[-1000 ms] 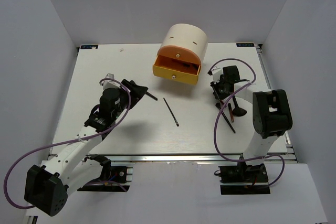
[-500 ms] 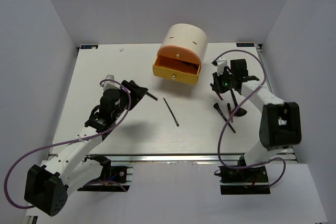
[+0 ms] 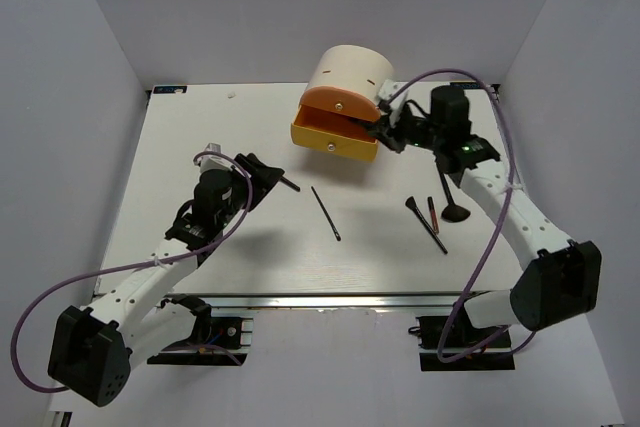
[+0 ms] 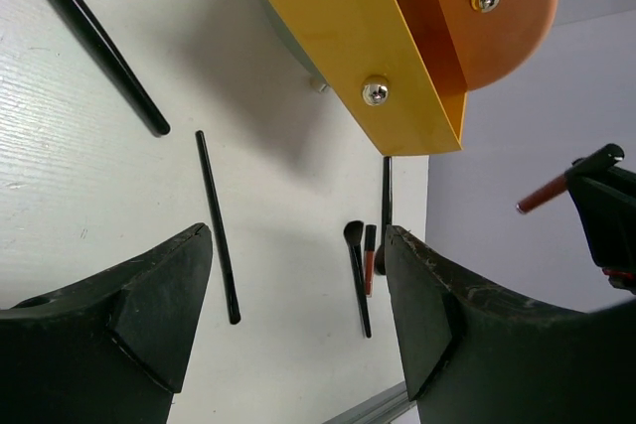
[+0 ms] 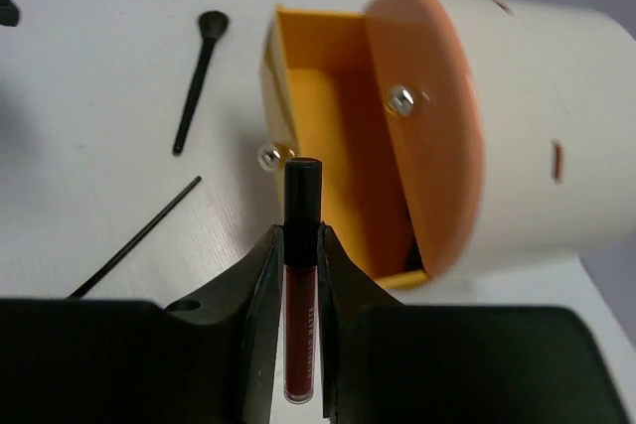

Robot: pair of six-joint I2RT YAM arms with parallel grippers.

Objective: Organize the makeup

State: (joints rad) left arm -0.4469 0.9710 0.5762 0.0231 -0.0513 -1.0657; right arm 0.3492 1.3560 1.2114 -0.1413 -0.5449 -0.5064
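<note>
Right pincer (image 5: 297, 245) swung to drawer (image 5: 338, 146), pinching stick (image 5: 301, 285); left pincer (image 4: 298, 235) spread. Ht unclear: lower over opening, then release.

Bright, even light is washing the white smooth table (image 3: 200, 127); a soft shadow is lying under the yellow plastic drawer (image 4: 348, 57). The cream cylindrical case (image 5: 556, 146) is blurring at upper right.

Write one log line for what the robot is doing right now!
right gripper: shut on stick | stick: near open drawer, not inside | left gripper: open, empty | brushes: on table
</note>
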